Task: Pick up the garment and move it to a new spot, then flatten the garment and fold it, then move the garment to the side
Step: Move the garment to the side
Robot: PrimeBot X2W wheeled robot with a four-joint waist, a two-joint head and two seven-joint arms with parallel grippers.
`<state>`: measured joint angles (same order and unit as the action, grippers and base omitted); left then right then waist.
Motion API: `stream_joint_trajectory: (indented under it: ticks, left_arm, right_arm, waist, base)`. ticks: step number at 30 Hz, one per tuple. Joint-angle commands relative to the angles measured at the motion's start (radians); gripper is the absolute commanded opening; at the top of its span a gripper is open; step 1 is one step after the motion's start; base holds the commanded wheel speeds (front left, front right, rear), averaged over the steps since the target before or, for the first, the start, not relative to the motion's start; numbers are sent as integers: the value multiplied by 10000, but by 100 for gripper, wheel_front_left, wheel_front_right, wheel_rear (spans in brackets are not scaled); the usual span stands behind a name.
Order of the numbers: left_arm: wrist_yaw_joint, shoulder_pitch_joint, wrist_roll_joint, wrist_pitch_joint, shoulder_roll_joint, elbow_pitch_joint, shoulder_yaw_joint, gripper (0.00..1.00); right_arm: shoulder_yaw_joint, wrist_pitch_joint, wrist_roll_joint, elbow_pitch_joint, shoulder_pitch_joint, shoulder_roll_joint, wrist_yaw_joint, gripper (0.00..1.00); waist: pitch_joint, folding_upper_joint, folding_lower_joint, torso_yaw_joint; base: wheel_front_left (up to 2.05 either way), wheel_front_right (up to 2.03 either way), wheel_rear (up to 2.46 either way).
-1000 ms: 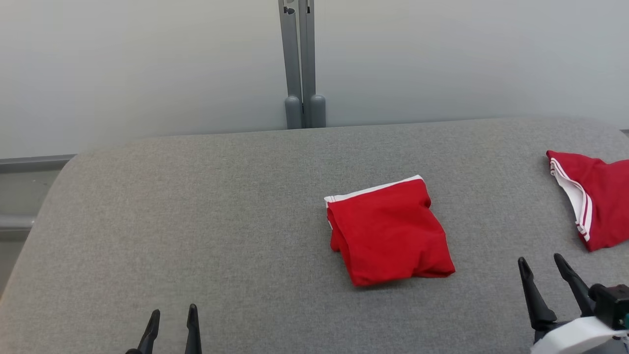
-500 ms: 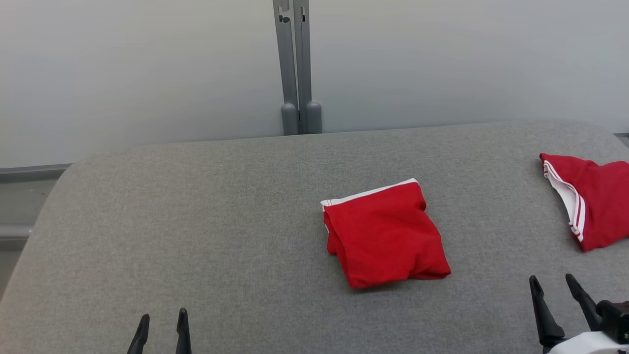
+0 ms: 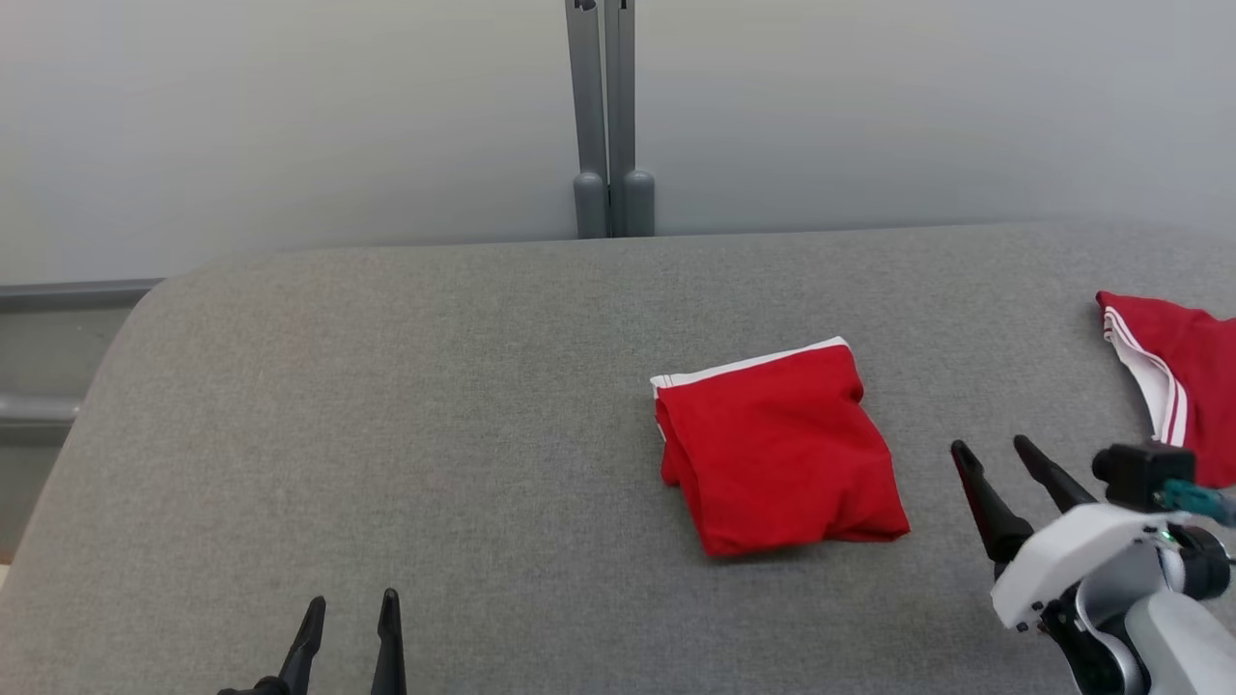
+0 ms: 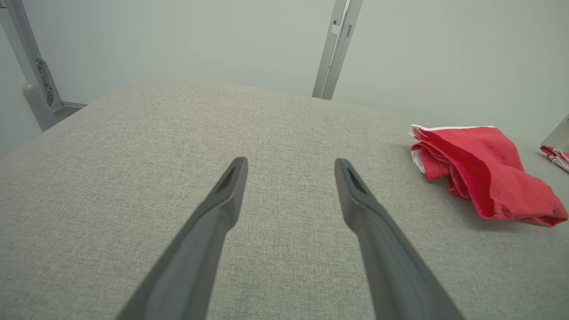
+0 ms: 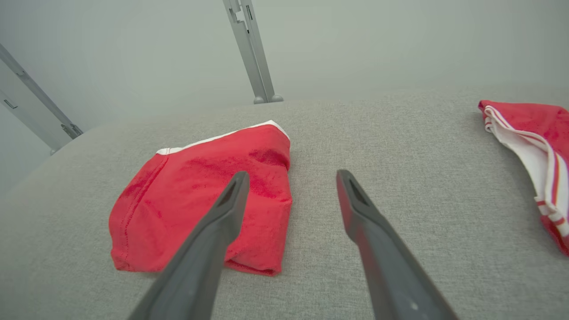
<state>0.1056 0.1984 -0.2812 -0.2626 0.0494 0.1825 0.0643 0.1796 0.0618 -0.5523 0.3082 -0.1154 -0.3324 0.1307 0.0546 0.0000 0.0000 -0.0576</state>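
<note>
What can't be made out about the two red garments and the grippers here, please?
Second red garment: cut off by the head view's right edge, full shape unknown.
Folded red garment: inner layers hidden under its own top layer; in the right wrist view a finger of the right gripper covers part of it.
Left gripper: body cut off by the head view's bottom edge.

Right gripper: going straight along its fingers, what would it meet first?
The right gripper would probably meet the grey padded surface beside the folded red garment; one finger may graze its edge. Depth unclear.
</note>
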Motion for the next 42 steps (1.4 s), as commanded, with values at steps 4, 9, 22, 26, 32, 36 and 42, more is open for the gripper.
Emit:
stream_joint_trajectory:
  ticks: [4, 9, 22, 26, 32, 36, 42]
  left_arm:
    - [-80, -391, -255, -23, 25, 148, 311, 100]
    - [-111, -1030, -895, -23, 29, 169, 876, 100]
    - [-552, -2322, -1313, -23, 26, -68, 1709, 100]
    - [-545, -2489, -1174, -23, 25, -243, 1687, 100]
    - [-413, -3046, -1036, -24, 25, -293, 1876, 100]
    - [-394, -3364, -968, -23, 28, -271, 2069, 100]
    - [-317, -3579, -1185, -23, 28, -140, 2227, 100]
  right_arm:
    - [445, -1375, -796, 822, -1215, 7, 0, 100]
    - [81, -1707, -981, 2656, -2467, 434, -4, 100]
    - [-107, -1749, -1642, 4995, -4148, 801, 1, 0]
    - [-245, -1801, -2174, 4430, -4401, -109, -5, 0]
    - [-897, -2535, -2390, 3689, -4806, -2514, 0, 0]
    - [-1506, -3361, -2312, 3506, -5163, -3838, 0, 0]
    - [-2258, -4374, -1979, 3867, -5665, -5173, 0, 0]
  waist:
    - [-638, 0, 0, -440]
    - [-1458, 0, 0, -1095]
    - [-2538, 0, 0, -1824]
    - [-2970, 0, 0, -1235]
    - [-3846, 0, 0, -622]
    - [-4330, 0, 0, -432]
    - [-4722, 0, 0, -501]
  base:
    - [0, 0, 0]
    - [0, 0, 0]
    - [0, 0, 0]
    - [0, 0, 0]
    - [0, 0, 0]
    - [0, 0, 0]
    - [0, 0, 0]
